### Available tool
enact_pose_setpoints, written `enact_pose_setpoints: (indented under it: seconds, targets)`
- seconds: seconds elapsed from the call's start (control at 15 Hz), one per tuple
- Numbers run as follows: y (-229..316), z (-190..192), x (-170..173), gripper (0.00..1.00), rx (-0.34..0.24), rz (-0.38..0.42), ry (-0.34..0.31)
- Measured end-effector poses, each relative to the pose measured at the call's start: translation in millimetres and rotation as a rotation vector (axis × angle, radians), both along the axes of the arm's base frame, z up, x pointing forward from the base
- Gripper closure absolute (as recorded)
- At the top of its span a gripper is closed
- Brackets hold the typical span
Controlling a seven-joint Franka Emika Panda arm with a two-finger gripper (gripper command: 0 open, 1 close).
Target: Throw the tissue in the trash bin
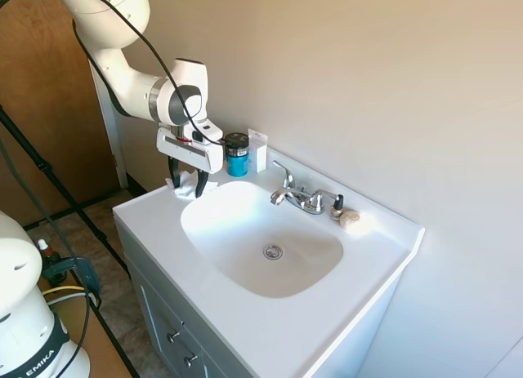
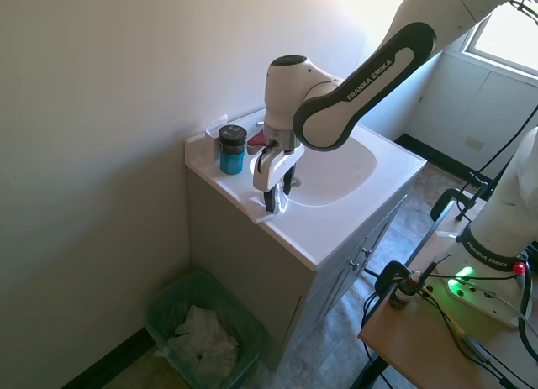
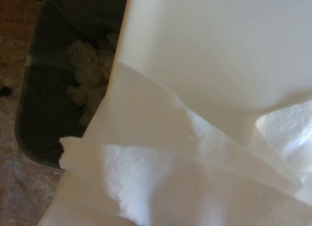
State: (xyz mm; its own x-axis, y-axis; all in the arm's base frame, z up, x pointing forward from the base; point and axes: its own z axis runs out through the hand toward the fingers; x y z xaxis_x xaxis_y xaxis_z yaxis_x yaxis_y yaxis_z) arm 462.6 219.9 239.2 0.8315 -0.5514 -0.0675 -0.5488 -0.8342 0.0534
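Note:
The tissue (image 1: 186, 189) (image 2: 278, 207) is a crumpled white wad lying on the white counter's corner, beside the basin. My gripper (image 1: 187, 182) (image 2: 280, 196) is lowered over it, open, with one dark finger on each side of the wad. In the wrist view the tissue (image 3: 170, 177) fills the near field, blurred. The trash bin (image 2: 168, 301) stands on the floor below that counter corner, against the wall, lined with a green bag and holding white paper. The wrist view also shows the trash bin (image 3: 48, 89) beyond the counter edge.
A blue jar with a black lid (image 1: 237, 155) (image 2: 232, 149) and a flat white card (image 1: 257, 152) stand right behind the gripper by the wall. The basin (image 1: 261, 239), faucet (image 1: 302, 197) and a beige lump (image 1: 350, 220) lie further along the counter.

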Motion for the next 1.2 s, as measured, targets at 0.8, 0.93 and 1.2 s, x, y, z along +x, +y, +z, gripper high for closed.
enact_pose_setpoints:
  seconds: [0.8,0.93,1.2]
  targets:
    - [0.3,17.1,2.1,1.0,0.008,-0.011,-0.031]
    - [21.2,32.0,-7.5,1.0,-0.004,0.004,-0.059]
    - [89.8,48.6,-38.9,1.0,-0.075,0.076,-0.1]
